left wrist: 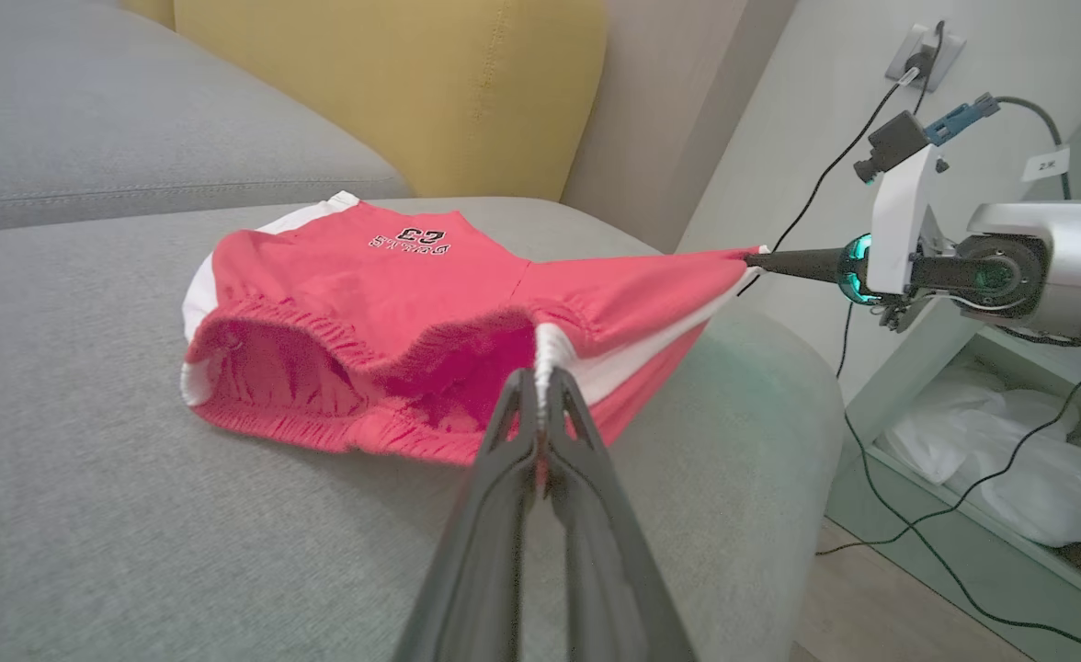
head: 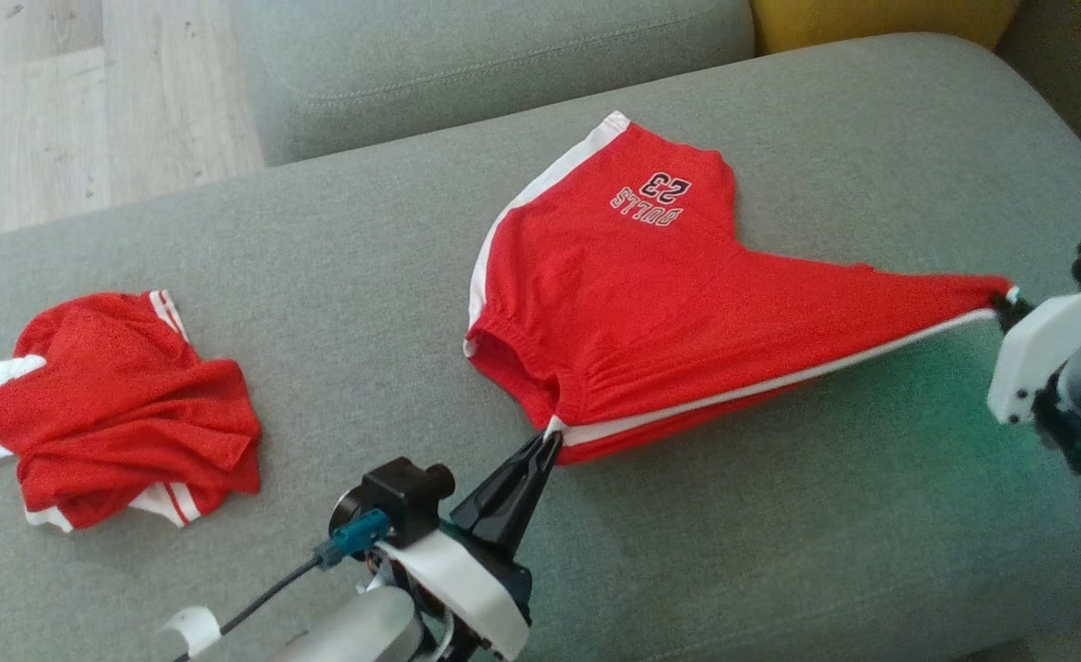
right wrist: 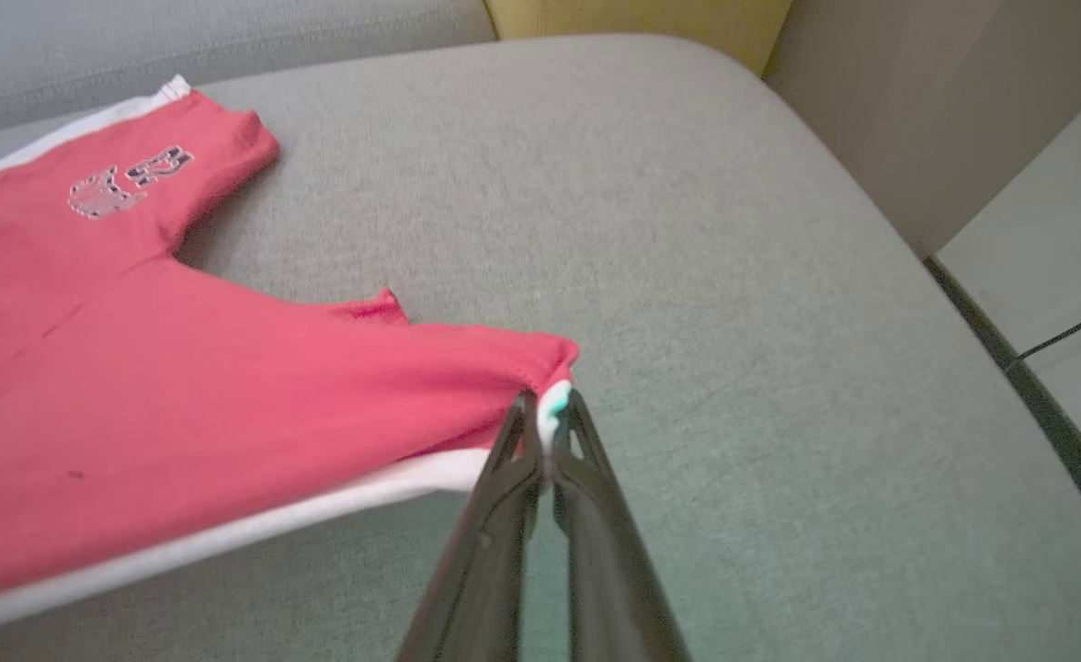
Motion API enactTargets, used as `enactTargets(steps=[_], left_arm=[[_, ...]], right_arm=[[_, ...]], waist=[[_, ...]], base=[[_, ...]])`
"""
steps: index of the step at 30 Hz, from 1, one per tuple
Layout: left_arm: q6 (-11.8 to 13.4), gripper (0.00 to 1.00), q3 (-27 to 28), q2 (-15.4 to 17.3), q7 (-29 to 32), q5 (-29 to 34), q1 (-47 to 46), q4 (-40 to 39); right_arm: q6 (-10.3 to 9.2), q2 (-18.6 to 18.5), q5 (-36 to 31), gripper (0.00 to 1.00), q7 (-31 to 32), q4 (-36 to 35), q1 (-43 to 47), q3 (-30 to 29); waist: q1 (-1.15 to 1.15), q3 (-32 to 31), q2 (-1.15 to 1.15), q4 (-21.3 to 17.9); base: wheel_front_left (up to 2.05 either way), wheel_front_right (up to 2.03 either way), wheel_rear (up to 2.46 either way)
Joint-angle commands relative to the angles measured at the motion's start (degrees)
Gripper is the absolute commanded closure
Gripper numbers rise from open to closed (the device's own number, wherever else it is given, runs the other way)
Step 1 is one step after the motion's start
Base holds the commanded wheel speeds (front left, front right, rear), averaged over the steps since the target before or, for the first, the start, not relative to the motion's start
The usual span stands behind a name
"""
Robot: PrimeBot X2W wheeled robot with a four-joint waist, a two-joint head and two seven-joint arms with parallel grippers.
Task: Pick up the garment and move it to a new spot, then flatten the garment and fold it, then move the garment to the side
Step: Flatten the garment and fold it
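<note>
1. Red shorts (head: 632, 313) stretch taut across the grey sofa (head: 825, 515), centre frame.
2. Left gripper (head: 550, 439) clamps the waistband corner, lower centre.
3. Right gripper (head: 1006, 302) pinches the leg hem, right edge.

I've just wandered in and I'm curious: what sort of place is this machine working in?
Most likely a home living room: the red shorts rest on a grey upholstered sofa, a yellow cushion sits behind it, and there is pale wood flooring beside it.

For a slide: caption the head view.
Left gripper and right gripper stretch red shorts over a grey sofa; another garment lies aside.
</note>
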Motion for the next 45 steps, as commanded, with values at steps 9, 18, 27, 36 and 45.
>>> enactTargets(steps=[9,18,27,36,45], left_arm=[[3.25,1.00,3.79,1.84,-0.16,1.05,-6.04,-4.04],[2.97,1.00,6.62,-0.48,-0.95,1.60,-13.67,-0.46],[0.31,1.00,7.15,-3.13,-1.35,2.47,-21.17,5.03],[-1.88,1.00,6.36,-5.29,-1.40,3.81,-26.94,8.61],[-2.98,0.15,4.72,-7.72,-1.64,4.71,-28.75,11.73]], right_arm=[[-0.20,-4.95,2.36,1.00,0.38,-16.28,-0.48,-2.71],[-0.20,0.52,-3.92,1.00,0.12,-21.91,-6.22,-9.13],[-0.20,6.72,-14.31,1.00,-4.51,-14.50,-16.99,-13.81],[-0.20,8.31,-22.17,1.00,-7.38,-5.35,-26.80,-17.02],[-0.20,8.03,-28.55,0.00,-10.10,1.23,-30.41,-21.62]], waist=[[0.01,4.07,0.00,2.52],[0.01,10.93,0.00,6.77],[0.01,18.09,0.00,11.08],[0.01,24.08,0.00,15.33],[0.01,25.93,0.00,17.26]], base=[[0.00,0.00,0.00],[0.00,0.00,0.00],[0.00,0.00,0.00],[0.00,0.00,0.00],[0.00,0.00,0.00]])
